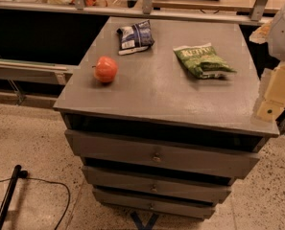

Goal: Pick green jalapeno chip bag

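At the lower left of the frame a dark pole [7,195] and a thin cable [53,185] lie on the speckled floor [31,138]; in the middle stands a grey cabinet with three knobbed drawers [132,150], each set further back toward the bottom; its flat top is the surface [161,92]. At the right edge, just beside the surface's near right corner, sits the pale, blocky gripper [272,99], partly cut off by the frame; whether it is open or closed cannot be told. The green jalapeno chip bag [203,61] lies flat on the right half of the surface, up and to the left of the gripper and apart from it, its pale lettered band at the far end; a red apple [105,69] rests on the left side, well apart from that bag; farther back, near upper centre, lies a dark blue-and-white snack bag [135,36]; beyond the surface a grey rail [51,7] crosses the top of the frame.
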